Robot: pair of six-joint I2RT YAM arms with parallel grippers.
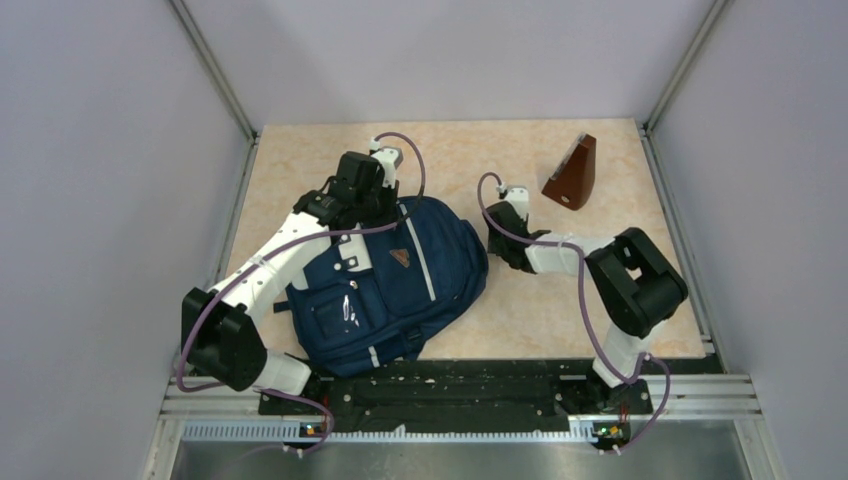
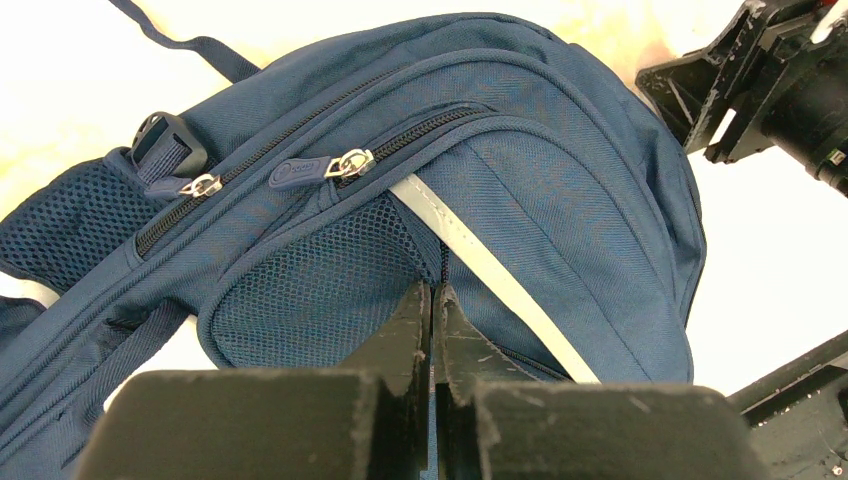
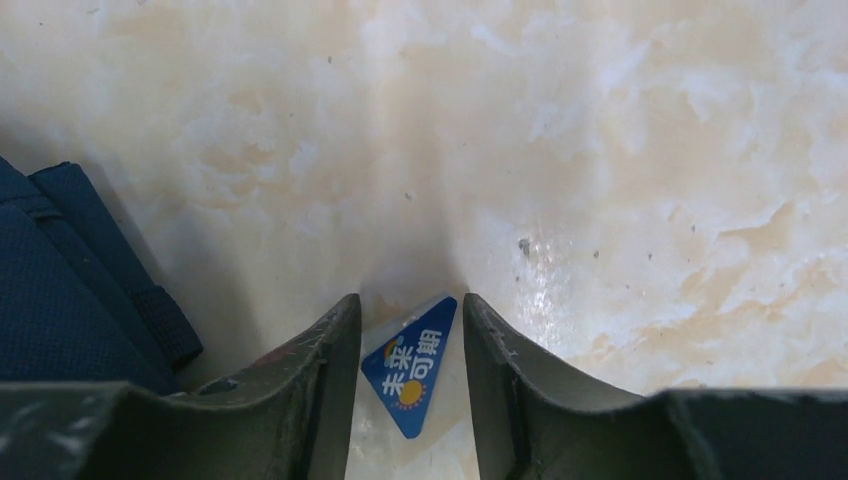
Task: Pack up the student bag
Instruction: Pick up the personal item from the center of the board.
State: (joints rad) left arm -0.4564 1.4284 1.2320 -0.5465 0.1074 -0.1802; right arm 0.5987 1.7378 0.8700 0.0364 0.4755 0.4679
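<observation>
Two grippers are at work. Nearest the arm bases, the student bag (image 1: 385,285) lies flat on the table (image 1: 600,300), left of centre. The left gripper (image 2: 432,290), jaws pressed together, touches its mesh pocket (image 2: 300,300); whether fabric is pinched cannot be told. The right gripper (image 3: 410,298), jaws spread, straddles a blue triangular label (image 3: 408,370). The bag is judged soft and limp: grip a zip pull (image 2: 350,162) or strap, not panel cloth. A brown wedge (image 1: 572,175) stands farthest.

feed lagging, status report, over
left jaws shut at navy blue fabric backpack front. right jaws apart around blue triangular label on marbled beige table. brown wedge block apart, far corner.
</observation>
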